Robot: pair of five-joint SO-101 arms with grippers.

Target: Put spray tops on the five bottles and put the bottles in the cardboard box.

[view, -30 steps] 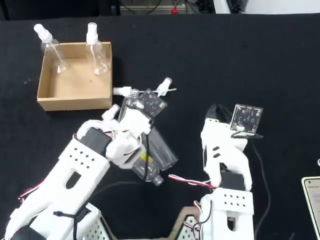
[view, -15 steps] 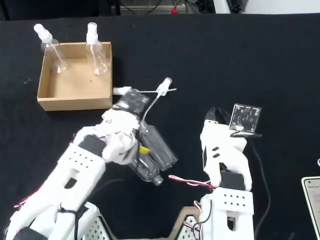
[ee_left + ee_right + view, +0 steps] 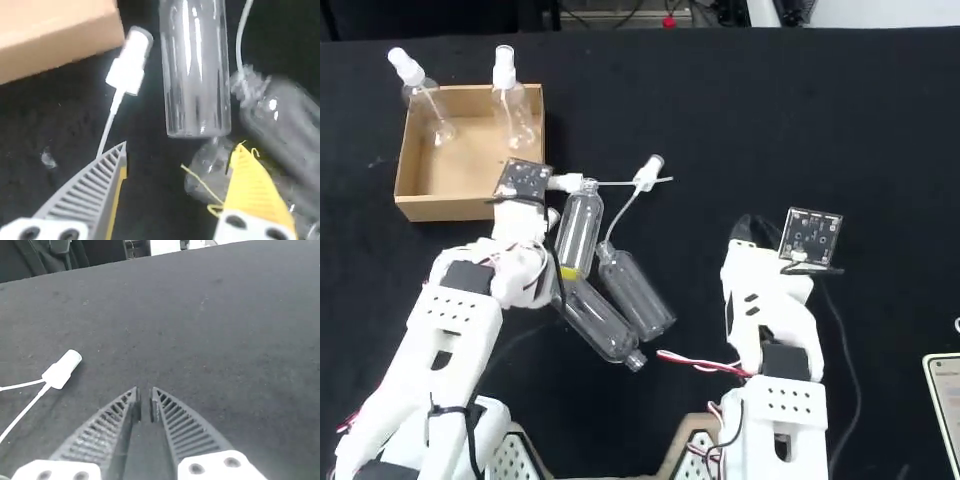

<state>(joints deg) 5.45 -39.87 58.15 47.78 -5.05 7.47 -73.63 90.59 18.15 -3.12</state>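
The cardboard box (image 3: pixel 420 200) stands at the back left with two capped bottles (image 3: pixel 515 110) in it. Three clear bottles without tops lie beside it: one (image 3: pixel 580 225), one (image 3: pixel 638 292) and one (image 3: pixel 598 322). Three loose spray tops lie near them, two (image 3: pixel 563 182) by the box and one (image 3: pixel 648 172) farther right. My left gripper (image 3: pixel 550 265) is open low over the table, at the base of a bottle (image 3: pixel 195 65), with a spray top (image 3: pixel 127 62) and the box corner (image 3: pixel 55 35) ahead. My right gripper (image 3: pixel 143 402) is shut and holds nothing, a spray top (image 3: pixel 61 370) off to its side.
The black cloth covers the whole table (image 3: pixel 800 120). A pale object (image 3: pixel 945 385) lies at the table's right edge. Red and white cables (image 3: pixel 695 362) run by the right arm's base.
My left arm has swung left toward the box, uncovering the three lying bottles. The right arm has kept still.
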